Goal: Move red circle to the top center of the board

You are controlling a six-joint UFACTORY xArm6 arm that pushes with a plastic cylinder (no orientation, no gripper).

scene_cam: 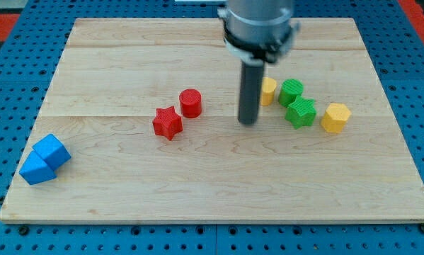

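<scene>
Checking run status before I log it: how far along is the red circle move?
Nothing done yet: the red circle sits mid-board beside the red star, well below the top centre. In hand: my tip is to its right, not touching. Left: the whole push up toward the top edge.

The grey metal arm housing (258,25) above the straight dark rod (250,95) is cut off by the top edge of the frame, so nothing higher of the arm shows. The rod stands in front of a small yellow plastic block (270,91) just right of centre, hiding that block's left part, so its shape cannot be made out. At the lower left, two blue plastic blocks (44,159) touch so closely that their separate outlines are hard to tell.
</scene>
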